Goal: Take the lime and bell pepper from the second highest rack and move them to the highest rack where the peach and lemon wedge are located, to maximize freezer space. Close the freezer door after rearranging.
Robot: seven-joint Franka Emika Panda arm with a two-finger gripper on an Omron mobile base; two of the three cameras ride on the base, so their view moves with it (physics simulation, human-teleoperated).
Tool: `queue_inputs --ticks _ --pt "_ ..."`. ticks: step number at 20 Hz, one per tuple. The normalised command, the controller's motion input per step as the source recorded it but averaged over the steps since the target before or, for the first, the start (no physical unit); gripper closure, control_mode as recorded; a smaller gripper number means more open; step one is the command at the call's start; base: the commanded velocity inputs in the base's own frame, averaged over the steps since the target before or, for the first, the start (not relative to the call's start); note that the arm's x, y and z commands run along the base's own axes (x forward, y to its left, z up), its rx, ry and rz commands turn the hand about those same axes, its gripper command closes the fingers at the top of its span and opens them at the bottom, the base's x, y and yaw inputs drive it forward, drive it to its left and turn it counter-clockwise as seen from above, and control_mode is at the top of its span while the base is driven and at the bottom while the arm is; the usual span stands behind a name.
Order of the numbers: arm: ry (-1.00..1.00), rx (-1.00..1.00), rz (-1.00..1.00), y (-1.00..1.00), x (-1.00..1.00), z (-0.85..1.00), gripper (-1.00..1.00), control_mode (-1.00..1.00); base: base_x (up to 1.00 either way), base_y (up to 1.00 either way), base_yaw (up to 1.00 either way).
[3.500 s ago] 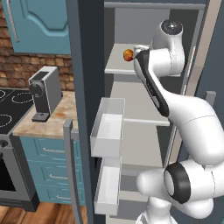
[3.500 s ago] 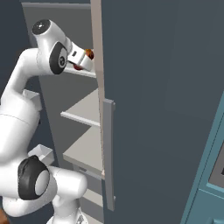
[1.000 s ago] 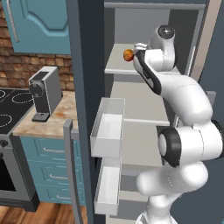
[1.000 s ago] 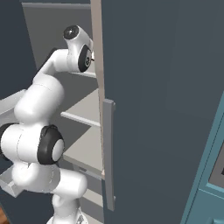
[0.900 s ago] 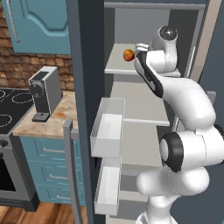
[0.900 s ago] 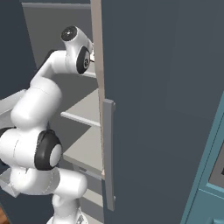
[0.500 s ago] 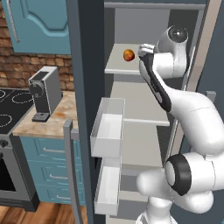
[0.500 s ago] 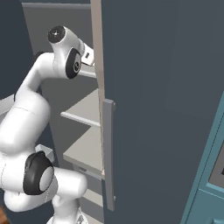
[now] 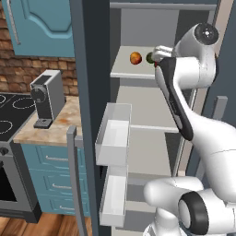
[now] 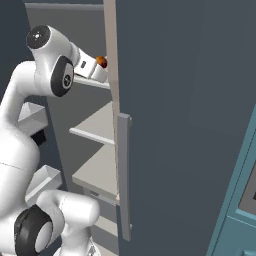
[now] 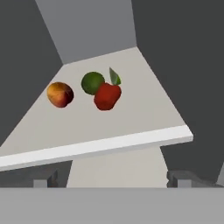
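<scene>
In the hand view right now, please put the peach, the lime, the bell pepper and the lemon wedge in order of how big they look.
1. Bell pepper, slightly the largest; it also lies nearest the camera.
2. Peach and lime: they look alike, so no ranking; the pepper hides the lime's edge.
3. Lemon wedge, clearly smallest, partly behind the pepper.

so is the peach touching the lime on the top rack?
Apart. In the hand view a strip of bare highest rack shows between the peach and the lime.

On the highest rack (image 11: 131, 141), the bell pepper (image 11: 106, 96) touches the lime (image 11: 92, 82), lemon wedge (image 11: 114, 77) behind, peach (image 11: 60, 94) left.
</scene>
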Motion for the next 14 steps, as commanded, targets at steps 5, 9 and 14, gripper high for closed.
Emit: queue_inputs --ticks 5,9,14 --pt "0.0 0.0 0.15 0.01 -0.93 -0.02 -1.0 -1.0 0.0 0.0 0.0" --pt "0.0 0.0 0.14 0.0 -0.9 -0.11 -1.0 -1.0 0.0 0.0 0.0" --pt "0.0 0.0 0.09 0.0 -0.9 -0.23 -1.0 -1.0 0.0 0.0 0.0"
